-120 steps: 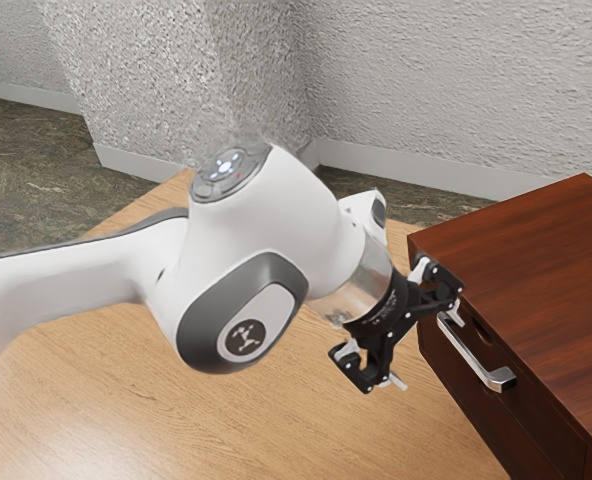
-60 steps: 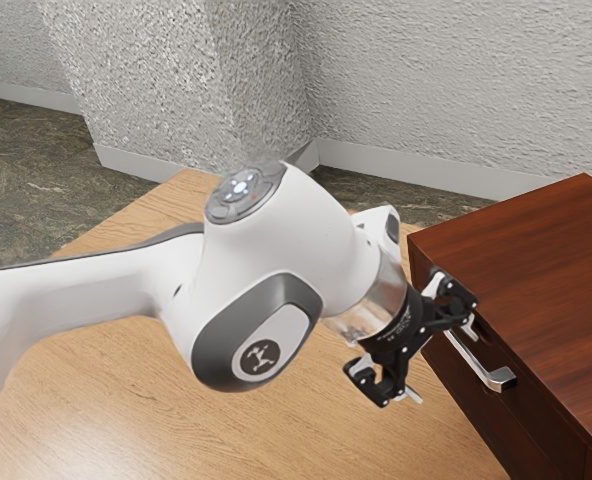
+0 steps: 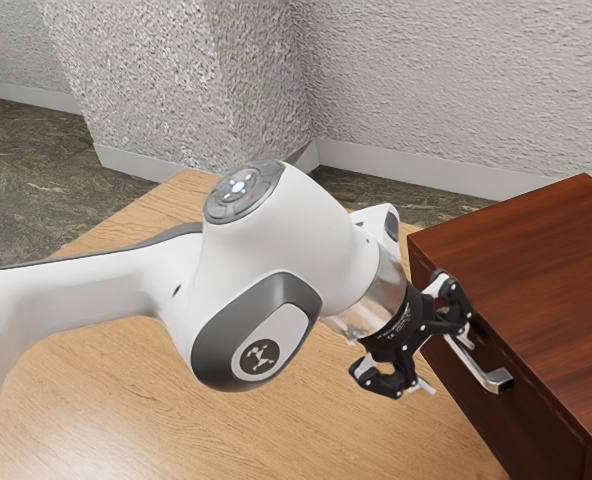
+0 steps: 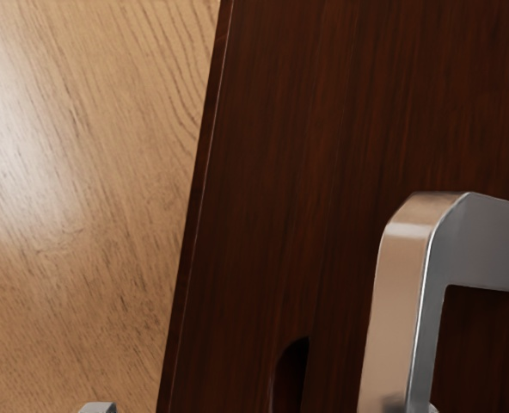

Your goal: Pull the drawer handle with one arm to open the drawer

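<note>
exterior view: pincer (image 3: 431, 345) fingers apart, straddling upper end of drawer handle (image 3: 473, 357) on dark wood cabinet (image 3: 536, 260); pale-grained bench (image 3: 106, 400). wrist view: handle's squared brushed-metal bend against drawer front (image 4: 323, 129).

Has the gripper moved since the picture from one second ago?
Yes. Against the cabinet, the gripper has moved down and toward the exterior view's right, nearer the drawer handle.
</note>
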You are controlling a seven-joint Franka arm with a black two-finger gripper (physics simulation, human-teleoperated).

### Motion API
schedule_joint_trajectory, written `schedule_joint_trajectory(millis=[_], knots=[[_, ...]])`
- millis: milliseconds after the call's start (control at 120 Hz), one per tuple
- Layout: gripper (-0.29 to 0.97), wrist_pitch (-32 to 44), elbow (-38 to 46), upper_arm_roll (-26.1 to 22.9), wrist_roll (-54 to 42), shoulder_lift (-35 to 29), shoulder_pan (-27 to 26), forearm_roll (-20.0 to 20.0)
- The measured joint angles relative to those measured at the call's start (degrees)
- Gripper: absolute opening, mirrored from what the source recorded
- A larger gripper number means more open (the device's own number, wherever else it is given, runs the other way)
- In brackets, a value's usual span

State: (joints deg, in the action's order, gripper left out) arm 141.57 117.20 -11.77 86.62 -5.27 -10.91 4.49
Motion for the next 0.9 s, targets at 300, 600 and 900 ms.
schedule_joint_trajectory(millis=[300, 600, 900], knots=[[0.28, 0.1, 3.3, 0.0, 0.0, -2.7, 0.2, 0.2], [0.26, 1.0, 7.7, 0.2, -0.1, -6.9, 0.0, 0.3], [0.25, 2.1, 11.8, 1.0, -0.1, -10.4, -0.2, -0.1]])
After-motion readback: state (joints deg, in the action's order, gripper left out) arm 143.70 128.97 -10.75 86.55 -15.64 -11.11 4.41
